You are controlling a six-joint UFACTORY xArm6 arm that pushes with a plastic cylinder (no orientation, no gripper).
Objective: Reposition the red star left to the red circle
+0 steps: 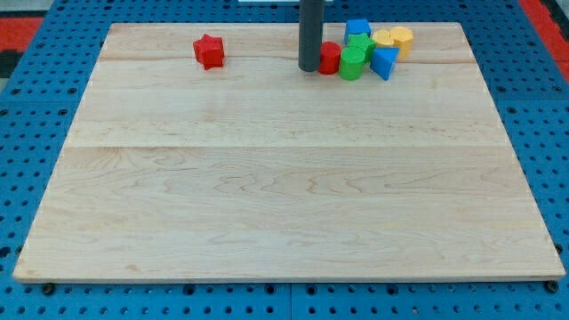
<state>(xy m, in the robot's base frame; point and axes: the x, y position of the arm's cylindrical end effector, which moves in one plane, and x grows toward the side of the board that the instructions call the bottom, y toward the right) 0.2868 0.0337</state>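
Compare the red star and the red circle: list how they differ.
The red star has points; the red circle is round. The red star stands alone at the view's upper left; the red circle sits against a cluster, beside the green block. My tip is right beside the red circle, far from the red star. Both are red.
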